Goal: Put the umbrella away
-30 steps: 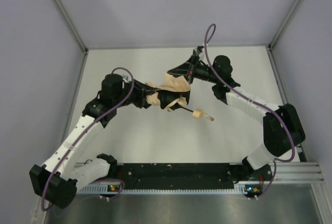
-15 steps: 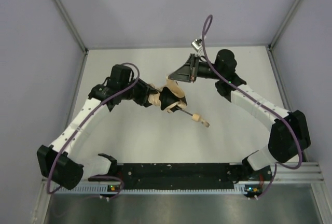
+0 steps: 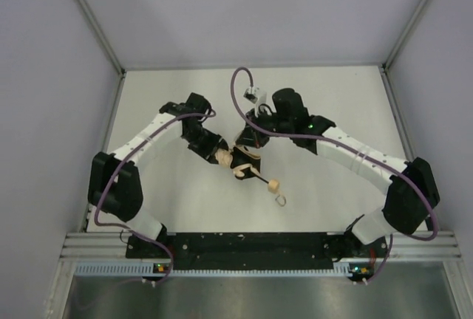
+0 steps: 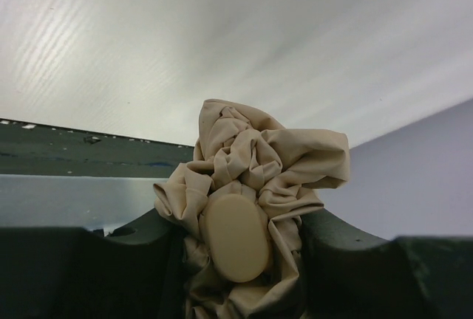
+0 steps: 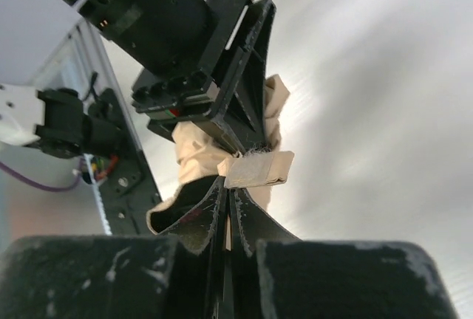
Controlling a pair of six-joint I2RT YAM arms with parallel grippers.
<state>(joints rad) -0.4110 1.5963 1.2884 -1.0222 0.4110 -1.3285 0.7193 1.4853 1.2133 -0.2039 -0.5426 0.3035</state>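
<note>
Umbrella (image 3: 242,161) is mid-bench (image 3: 332,97), bunched up between the two arms. It hangs above the surface. Left gripper (image 3: 222,156) is clamped on the crumpled beige canopy (image 4: 259,156), with an oval tan cap (image 4: 235,236) poking out between its fingers. Right gripper (image 3: 247,142) has its fingers pressed together on a tan closure tab (image 5: 259,170), just beside the left one. The thin shaft (image 3: 259,173) sticks out toward the near side and ends in the handle (image 3: 272,184) with its loop strap (image 3: 281,200). Nothing holds that end.

Step in hand, as I read it: wrap the tab round the bundle to cinch it. The left should act as anchor, holding firm without twisting. The right should pull the tab taut and sweep it close round the fabric so loose folds tuck under rather than spill. The grippers are crowded, so the arc has to clear the left fingers. The pinch on the tab looks thin and a jerk could slip it. Folds are uneven and may need smoothing before the tab reaches its fastening, which I can't see.
</note>
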